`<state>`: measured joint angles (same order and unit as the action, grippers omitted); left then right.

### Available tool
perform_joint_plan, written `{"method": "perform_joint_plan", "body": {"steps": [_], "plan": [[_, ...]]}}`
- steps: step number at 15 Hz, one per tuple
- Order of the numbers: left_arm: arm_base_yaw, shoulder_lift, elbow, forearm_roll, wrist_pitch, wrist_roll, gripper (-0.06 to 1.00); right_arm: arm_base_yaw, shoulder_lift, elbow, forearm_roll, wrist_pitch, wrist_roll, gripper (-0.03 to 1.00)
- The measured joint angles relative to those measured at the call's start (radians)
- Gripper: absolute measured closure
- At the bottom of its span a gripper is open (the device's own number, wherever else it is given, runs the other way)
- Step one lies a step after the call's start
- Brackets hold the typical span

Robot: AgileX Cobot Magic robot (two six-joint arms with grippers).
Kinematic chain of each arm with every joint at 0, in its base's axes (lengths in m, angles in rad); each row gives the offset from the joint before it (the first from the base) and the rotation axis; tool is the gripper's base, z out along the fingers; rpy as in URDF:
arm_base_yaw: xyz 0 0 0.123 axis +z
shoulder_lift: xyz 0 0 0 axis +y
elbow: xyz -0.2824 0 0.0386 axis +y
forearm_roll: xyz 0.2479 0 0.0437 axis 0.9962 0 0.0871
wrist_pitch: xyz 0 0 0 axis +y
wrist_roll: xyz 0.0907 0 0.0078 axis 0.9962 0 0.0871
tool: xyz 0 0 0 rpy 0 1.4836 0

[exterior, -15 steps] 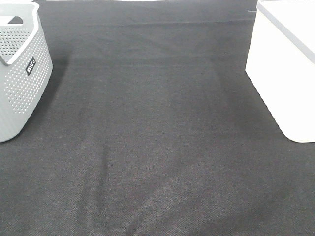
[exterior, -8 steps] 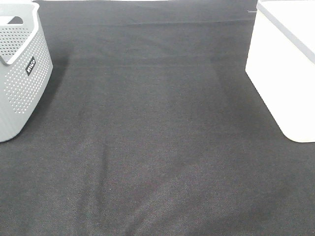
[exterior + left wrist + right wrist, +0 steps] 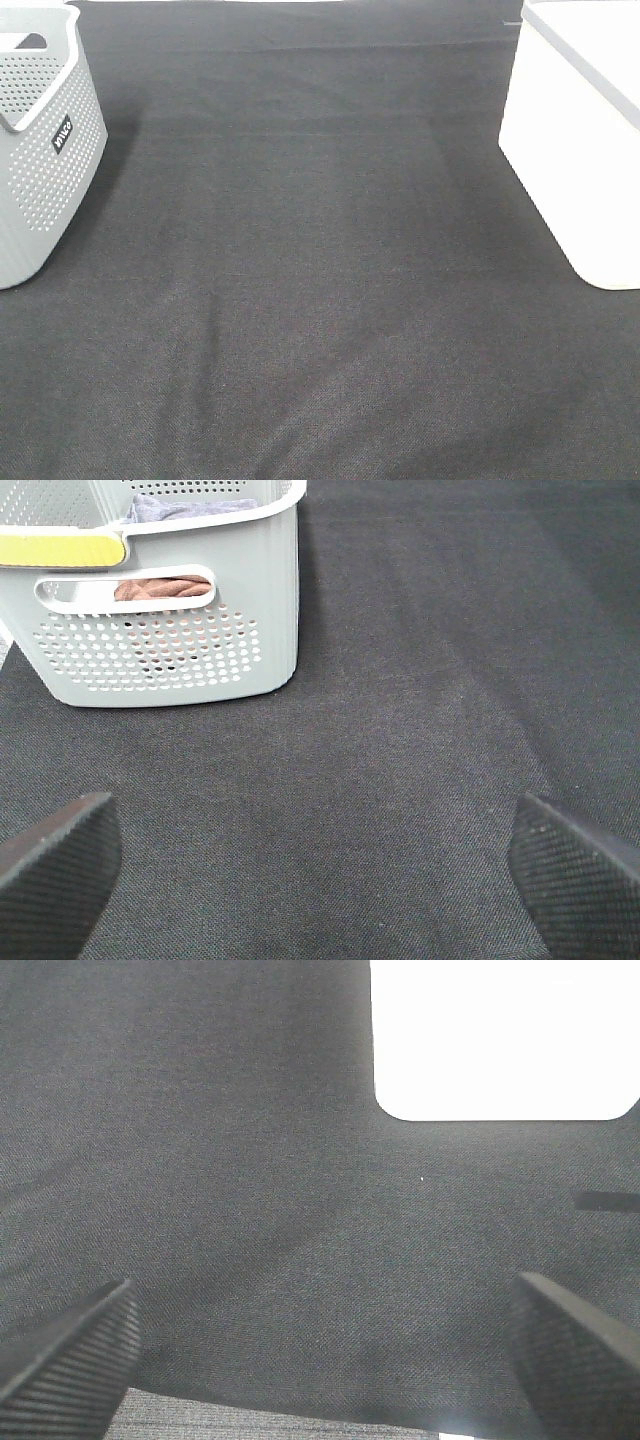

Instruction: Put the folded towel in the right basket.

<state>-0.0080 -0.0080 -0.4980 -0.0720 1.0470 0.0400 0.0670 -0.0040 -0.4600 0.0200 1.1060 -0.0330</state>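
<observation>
Exterior high view: dark cloth [image 3: 320,300] covers the table, creased near the front edge from 6 toward 7 o'clock. No arm reaches into this view. At 9 to 10 o'clock stands the grey perforated basket [image 3: 40,150], a small black label on its side. At 2 to 3 o'clock stands the white basket [image 3: 580,150], plain-walled, its inside not visible from here. The two baskets are well apart, bare cloth between them.

Left wrist view: left gripper [image 3: 320,870] held wide apart over bare cloth, both ribbed black fingertips [image 3: 55,865] showing at the frame's lower corners, nothing between them. Ahead of it, the grey basket [image 3: 170,650]; a yellow strip [image 3: 60,550] lies along its rim. Through the handle slot a brownish-pink folded towel [image 3: 160,587] shows inside, and a grey-blue cloth [image 3: 190,507] sits deeper in the basket.

Right wrist view: right gripper [image 3: 320,1360] likewise spread wide and empty over the cloth. Beyond it, the white basket [image 3: 500,1040], overexposed, no detail readable.
</observation>
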Motion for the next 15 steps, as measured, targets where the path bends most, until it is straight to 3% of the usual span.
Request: {"method": "perform_joint_plan", "body": {"steps": [15], "plan": [[0.000,0.000,0.000,0.000,0.000,0.000,-0.03,-0.030,0.000,0.000,0.003,0.000,0.000,0.00]]}}
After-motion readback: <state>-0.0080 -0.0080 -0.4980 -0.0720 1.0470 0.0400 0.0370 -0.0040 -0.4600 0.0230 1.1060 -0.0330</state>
